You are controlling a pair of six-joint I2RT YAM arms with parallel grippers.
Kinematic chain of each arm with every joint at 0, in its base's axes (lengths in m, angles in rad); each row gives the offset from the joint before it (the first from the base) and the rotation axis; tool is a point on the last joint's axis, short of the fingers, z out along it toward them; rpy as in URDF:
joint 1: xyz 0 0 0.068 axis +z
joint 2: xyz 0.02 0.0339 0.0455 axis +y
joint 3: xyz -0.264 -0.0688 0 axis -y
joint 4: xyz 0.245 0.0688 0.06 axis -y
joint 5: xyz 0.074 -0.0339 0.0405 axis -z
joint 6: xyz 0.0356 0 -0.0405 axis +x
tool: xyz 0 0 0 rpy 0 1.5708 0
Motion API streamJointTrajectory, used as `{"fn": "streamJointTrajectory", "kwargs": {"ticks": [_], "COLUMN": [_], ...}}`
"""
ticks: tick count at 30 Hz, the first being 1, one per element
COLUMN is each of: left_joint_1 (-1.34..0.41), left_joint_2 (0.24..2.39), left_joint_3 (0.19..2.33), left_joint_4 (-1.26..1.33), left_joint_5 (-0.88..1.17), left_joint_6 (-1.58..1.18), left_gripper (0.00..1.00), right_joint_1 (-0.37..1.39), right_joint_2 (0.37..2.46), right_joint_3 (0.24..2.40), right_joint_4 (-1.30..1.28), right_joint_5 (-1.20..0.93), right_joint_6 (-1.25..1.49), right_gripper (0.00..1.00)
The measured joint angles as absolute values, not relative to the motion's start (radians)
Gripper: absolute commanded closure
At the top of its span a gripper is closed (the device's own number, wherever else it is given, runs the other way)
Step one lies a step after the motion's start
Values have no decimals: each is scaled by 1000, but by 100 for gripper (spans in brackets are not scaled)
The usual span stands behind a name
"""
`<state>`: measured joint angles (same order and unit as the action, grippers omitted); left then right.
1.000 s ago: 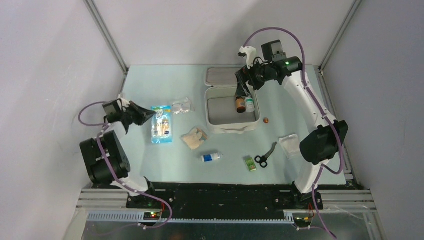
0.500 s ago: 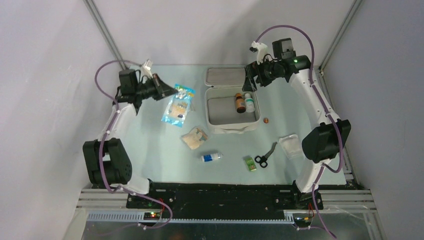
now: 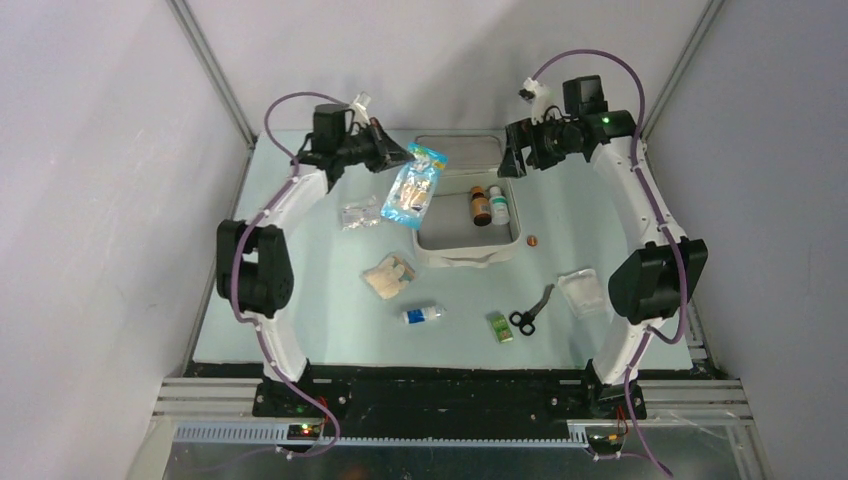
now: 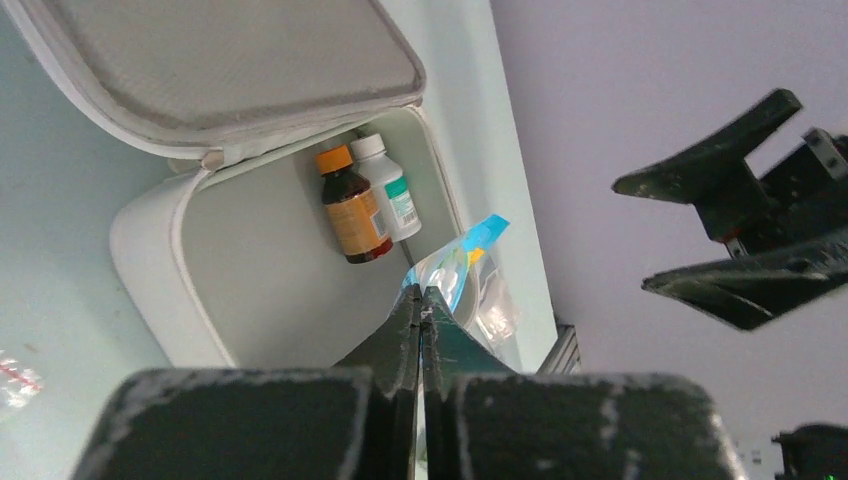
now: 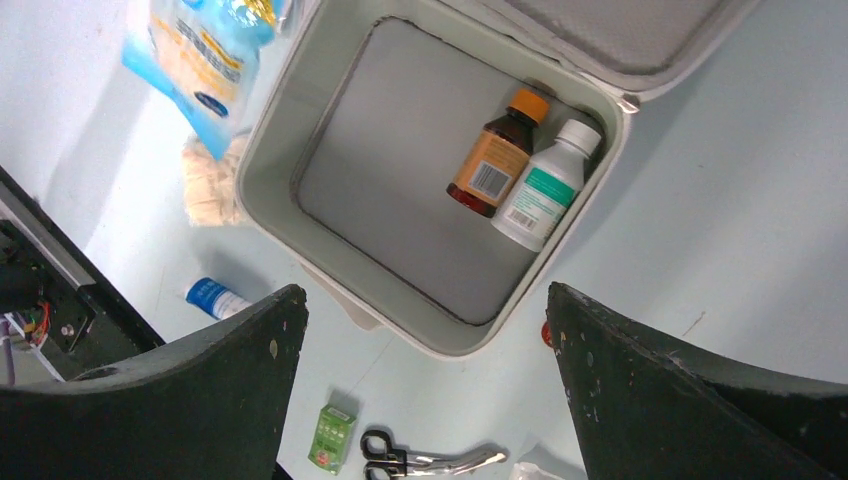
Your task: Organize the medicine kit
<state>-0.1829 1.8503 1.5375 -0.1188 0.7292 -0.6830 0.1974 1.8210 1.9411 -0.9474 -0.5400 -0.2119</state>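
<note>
Your left pincer (image 3: 408, 157) pinches top edge of blue packet (image 3: 412, 188). Packet hangs over left rim of medicine kit (image 3: 470, 257). Kit open, mid-far table, tray just right of pincer. Right pincer (image 3: 515, 160) spread, empty. Bottles (image 3: 481, 205) fill far-right corner; aim left half.

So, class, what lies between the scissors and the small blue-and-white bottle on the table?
A small green box, between the scissors and the bottle, clearest in the top view.

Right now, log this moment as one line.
left gripper: shut on blue packet, over medicine kit rim | right gripper: open, empty, above kit | in kit: brown bottle, white bottle
</note>
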Motion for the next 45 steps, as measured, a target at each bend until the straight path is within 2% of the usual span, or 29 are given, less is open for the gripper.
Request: {"fn": "streamJointTrajectory", "kwargs": {"ticks": [11,25,28,36,39,45], "left_joint_1": [-334,-413,-426,-428,-428,-422], "left_joint_2": [1924,1989,2009,2029,2034,2036], "left_joint_3": [1560,1574,1592,1617,1637,1679], "left_joint_4": [-188,-431,-463,-508,-515,-517], "left_joint_5": [477,152,107,48,36,28], "left_joint_6": [-876,-1034,-1063,-1099,-1099,-1089], "left_gripper": [100,100,93,88,74,58], "right_joint_1": [155,154,153,153,154,163], "right_joint_2": [1822,1811,1800,1763,1763,1763], "right_joint_3": [1919,1819,1798,1771,1765,1763], "right_joint_4": [-942,-933,-931,-929,-928,-928], "right_joint_5": [-542,-558,-558,-559,-560,-570], "right_joint_6": [-178,-154,-150,-148,-146,-136], "right_gripper": [7,7,7,7,7,7]}}
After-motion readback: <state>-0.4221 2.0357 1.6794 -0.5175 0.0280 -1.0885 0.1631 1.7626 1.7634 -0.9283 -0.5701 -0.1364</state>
